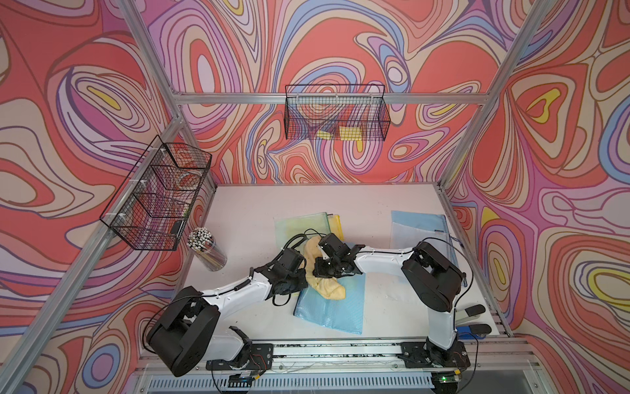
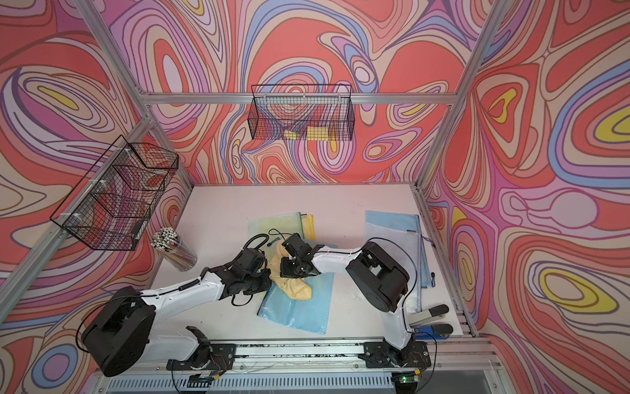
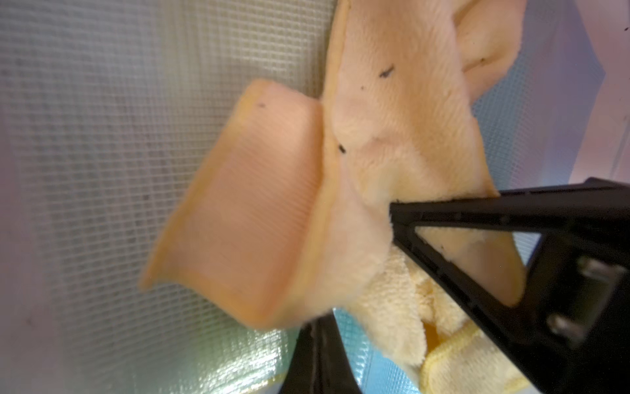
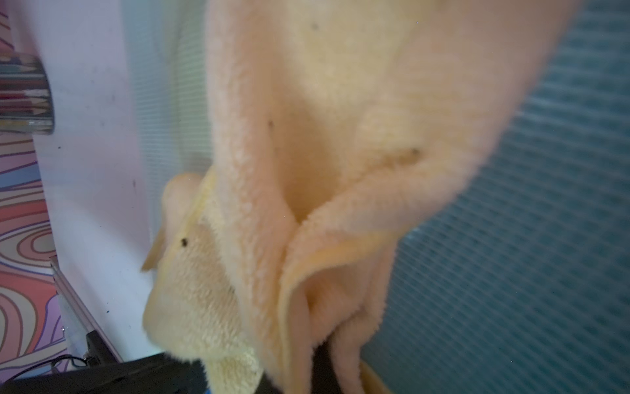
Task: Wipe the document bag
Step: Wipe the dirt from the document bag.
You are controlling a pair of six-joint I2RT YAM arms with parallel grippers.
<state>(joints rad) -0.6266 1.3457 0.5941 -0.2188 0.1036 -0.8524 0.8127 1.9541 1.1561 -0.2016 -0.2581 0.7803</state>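
Note:
A blue mesh document bag (image 1: 332,307) (image 2: 296,307) lies flat at the front middle of the white table. A yellow cloth (image 1: 329,288) (image 2: 296,290) lies bunched over its left and middle part, between both arms. My left gripper (image 1: 304,271) (image 3: 317,327) is shut at the cloth's left edge, its tip covered by the fluffy fabric (image 3: 392,153). My right gripper (image 1: 322,267) (image 4: 320,354) is shut on the cloth (image 4: 341,136) from the other side, with folds wrapped round its jaws. The blue mesh (image 4: 545,238) shows beneath.
A green-yellow bag (image 1: 296,221) lies behind the arms and a light-blue bag (image 1: 419,228) at the right edge. A clear jar of pencils (image 1: 208,252) stands at the left. Two staplers (image 1: 474,320) lie at the front right. Wire baskets (image 1: 156,194) (image 1: 337,116) hang on the walls.

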